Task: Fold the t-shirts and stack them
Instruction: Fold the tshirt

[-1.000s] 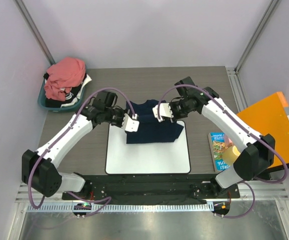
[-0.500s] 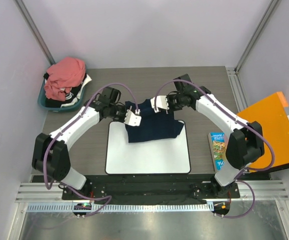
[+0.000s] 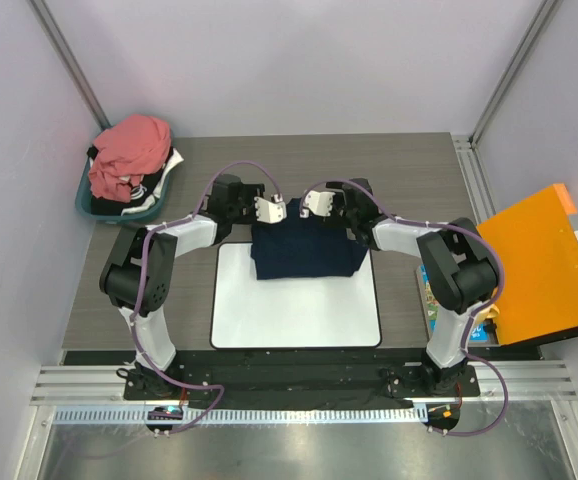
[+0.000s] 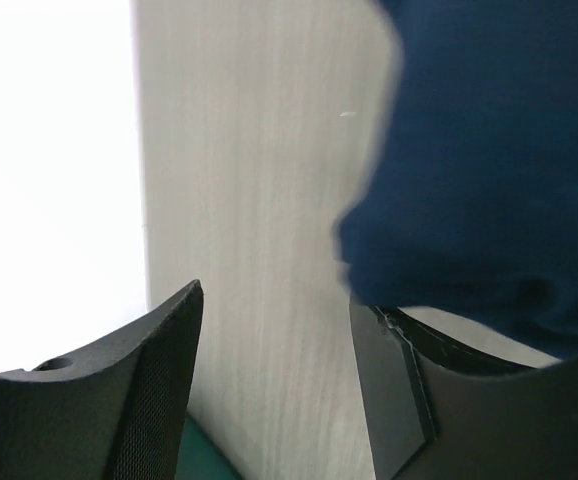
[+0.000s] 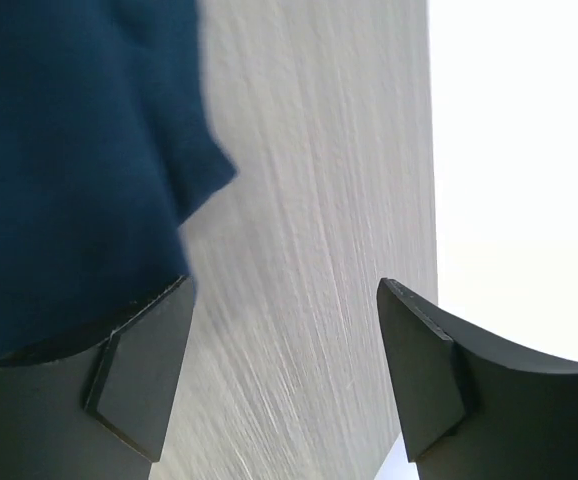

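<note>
Between our left pincer (image 3: 266,209) and right pincer (image 3: 316,201), both open and empty, lies the navy t-shirt (image 3: 304,250); we should lift clear without snagging it.

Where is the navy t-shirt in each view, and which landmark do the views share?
Top external: navy t-shirt, centre, across the far edge of the white mat.
Left wrist: navy t-shirt, upper right.
Right wrist: navy t-shirt, upper left.
Shared landmark: the white mat; left side in left wrist, right side in right wrist.
</note>
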`<state>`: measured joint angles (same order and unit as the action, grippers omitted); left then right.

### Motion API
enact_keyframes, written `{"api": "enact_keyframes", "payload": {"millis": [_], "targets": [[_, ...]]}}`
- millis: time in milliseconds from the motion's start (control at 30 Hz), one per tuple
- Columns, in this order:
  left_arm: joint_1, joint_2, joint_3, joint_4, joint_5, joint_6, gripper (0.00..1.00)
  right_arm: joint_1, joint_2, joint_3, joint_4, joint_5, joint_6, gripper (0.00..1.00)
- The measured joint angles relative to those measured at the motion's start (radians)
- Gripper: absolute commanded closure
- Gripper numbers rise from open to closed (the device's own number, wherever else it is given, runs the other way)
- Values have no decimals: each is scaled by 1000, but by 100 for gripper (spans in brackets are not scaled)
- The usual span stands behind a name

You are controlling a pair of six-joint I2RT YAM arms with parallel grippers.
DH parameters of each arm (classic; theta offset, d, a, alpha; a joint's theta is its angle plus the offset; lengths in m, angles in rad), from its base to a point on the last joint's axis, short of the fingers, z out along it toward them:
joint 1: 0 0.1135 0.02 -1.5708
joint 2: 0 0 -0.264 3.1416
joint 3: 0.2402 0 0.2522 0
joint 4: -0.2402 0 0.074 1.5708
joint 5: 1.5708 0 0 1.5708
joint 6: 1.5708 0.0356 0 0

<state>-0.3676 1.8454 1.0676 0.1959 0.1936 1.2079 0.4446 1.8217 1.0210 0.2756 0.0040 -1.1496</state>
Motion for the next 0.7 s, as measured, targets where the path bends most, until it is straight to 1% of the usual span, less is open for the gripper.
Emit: {"api": "enact_keyframes", "payload": {"millis": [100,200,233,267,300,333,367,400,433,467,500,533,633,667,700], "targets": [[1,2,-1,88,-35,-30,39,3,61,21,84,88,46,24],[1,-8,4,137,-44,-48,39,0,68,80,66,125,111,27],[1,-17,4,150,-44,-51,40,-3,68,123,48,133,144,28],[1,-27,4,154,-44,-53,42,-5,68,151,41,136,167,32],[1,-39,4,156,-44,-54,51,-8,68,183,33,137,192,34],[0,-54,6,154,-43,-58,56,-10,68,209,25,133,216,36],[-3,-67,11,150,-42,-68,64,-11,68,233,8,126,240,37],[-5,-81,22,137,-35,-77,85,-16,68,255,-23,112,260,37],[-5,-93,43,111,-21,-87,96,-20,68,272,-53,93,275,36],[-5,-102,66,74,2,-100,100,-25,68,296,-107,65,301,34],[-5,-111,109,-5,45,-98,100,-31,68,317,-160,37,325,31],[-6,-118,167,-98,102,-90,100,-43,72,360,-252,-9,363,29],[-11,-133,243,-299,224,-11,100,-77,120,499,-446,-146,480,26],[-14,-134,251,-369,255,34,100,-97,162,592,-547,-217,539,26],[-17,-133,253,-426,276,66,100,-118,203,668,-609,-275,587,26]]}}
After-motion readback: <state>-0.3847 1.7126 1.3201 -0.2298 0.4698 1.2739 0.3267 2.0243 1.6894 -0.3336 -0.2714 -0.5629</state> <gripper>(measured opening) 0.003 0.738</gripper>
